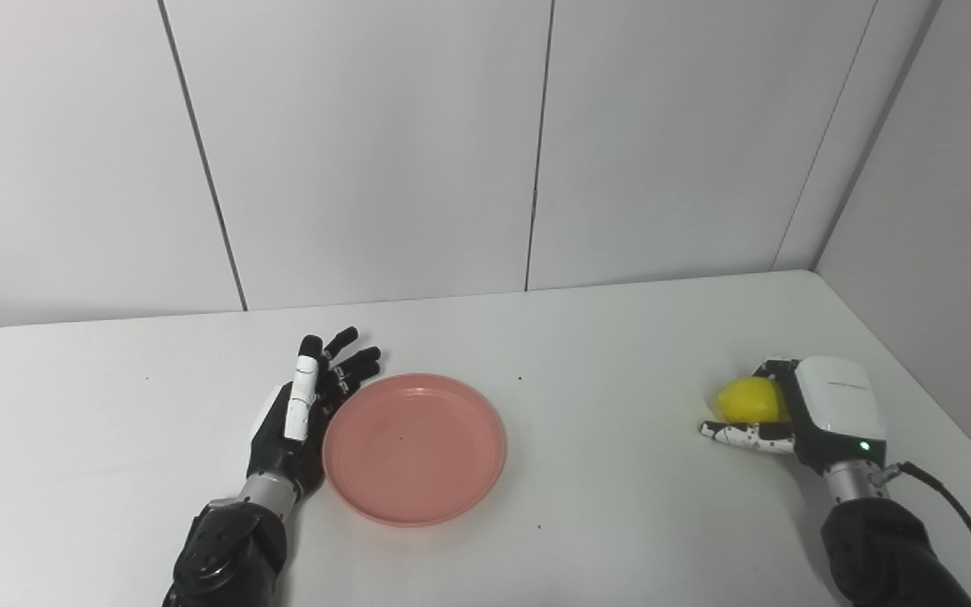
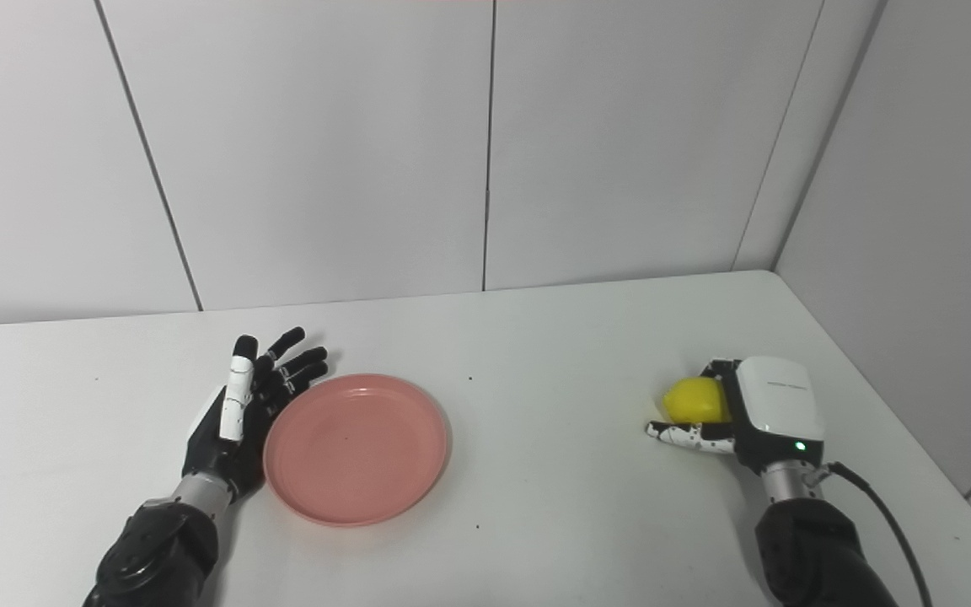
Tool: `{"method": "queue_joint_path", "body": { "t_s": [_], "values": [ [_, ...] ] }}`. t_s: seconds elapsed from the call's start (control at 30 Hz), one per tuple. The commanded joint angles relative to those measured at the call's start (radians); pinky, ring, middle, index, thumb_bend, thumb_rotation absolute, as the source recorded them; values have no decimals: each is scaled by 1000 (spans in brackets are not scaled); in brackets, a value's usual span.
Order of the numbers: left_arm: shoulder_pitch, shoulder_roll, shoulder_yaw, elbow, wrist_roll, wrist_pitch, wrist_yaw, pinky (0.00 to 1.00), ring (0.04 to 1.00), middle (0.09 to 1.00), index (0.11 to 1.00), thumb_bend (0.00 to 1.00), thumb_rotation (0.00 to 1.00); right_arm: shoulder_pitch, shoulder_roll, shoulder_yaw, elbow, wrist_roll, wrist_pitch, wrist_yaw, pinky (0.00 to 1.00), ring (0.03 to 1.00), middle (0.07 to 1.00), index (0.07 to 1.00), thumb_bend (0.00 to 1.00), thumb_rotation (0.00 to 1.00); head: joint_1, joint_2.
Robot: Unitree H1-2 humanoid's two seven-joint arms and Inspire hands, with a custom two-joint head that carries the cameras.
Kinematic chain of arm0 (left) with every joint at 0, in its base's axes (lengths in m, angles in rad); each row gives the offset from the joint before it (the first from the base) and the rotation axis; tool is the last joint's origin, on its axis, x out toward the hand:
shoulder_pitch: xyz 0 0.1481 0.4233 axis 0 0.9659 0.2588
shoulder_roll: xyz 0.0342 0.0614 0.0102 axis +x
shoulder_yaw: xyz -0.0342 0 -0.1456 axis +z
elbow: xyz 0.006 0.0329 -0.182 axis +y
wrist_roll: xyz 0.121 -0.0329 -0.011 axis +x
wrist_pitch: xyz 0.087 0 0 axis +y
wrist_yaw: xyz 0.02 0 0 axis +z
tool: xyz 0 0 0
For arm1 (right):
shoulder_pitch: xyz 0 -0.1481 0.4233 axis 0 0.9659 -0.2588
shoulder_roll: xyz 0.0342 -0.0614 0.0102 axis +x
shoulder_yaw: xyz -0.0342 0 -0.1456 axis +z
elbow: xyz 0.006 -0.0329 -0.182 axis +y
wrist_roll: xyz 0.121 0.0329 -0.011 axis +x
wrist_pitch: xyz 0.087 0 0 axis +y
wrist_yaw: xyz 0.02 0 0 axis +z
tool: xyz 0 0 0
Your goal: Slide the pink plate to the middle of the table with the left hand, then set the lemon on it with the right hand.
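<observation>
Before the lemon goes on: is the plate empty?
Empty: the plate shows only bare pink surface; the lemon sits far right at the right hand.

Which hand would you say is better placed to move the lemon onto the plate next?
The right hand: it is already cupped around the lemon. The left hand lies open against the pink plate, far from it.

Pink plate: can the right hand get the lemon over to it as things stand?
Probably yes. The right hand is around the lemon, and bare table lies between it and the pink plate. The open left hand sits at the plate's far side, out of that path.
</observation>
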Motion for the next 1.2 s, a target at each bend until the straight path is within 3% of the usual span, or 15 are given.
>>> {"method": "queue_joint_path", "body": {
  "t_s": [0.0,0.17,0.53,0.7,0.73,0.8,0.93,1.17],
  "values": [
    [51,-7,-12,39,10,82,-1,1000,850,806,873,853,932,-13,-30,13,37,-6,7,-6,171,229,298,376,637,369,1,2],
    [51,-6,-12,43,8,81,-4,1000,852,809,876,857,931,-13,-43,35,48,20,14,-10,170,227,288,341,634,439,2,2],
    [51,-14,-12,47,14,75,6,1000,845,798,871,852,925,-6,-60,45,13,73,13,17,190,251,318,391,621,420,23,0],
    [54,-24,-21,43,29,72,18,1000,847,801,876,861,935,6,-69,30,-62,106,8,49,173,230,290,333,638,371,80,1],
    [54,-28,-23,45,31,70,21,1000,844,800,873,869,936,7,-72,28,-84,104,11,53,206,268,339,432,634,388,93,0],
    [55,-37,-27,47,39,65,28,997,839,797,868,880,936,7,-79,19,-120,106,-9,49,200,262,336,431,634,398,115,-1],
    [53,-53,-33,60,56,49,48,997,835,794,863,905,946,2,-89,10,-199,102,-20,67,172,230,305,409,619,480,152,-4],
    [56,-69,-41,68,74,22,61,1000,843,796,864,935,945,-4,-82,3,-362,103,-22,131,150,203,274,340,626,452,190,-8]
  ]
}}
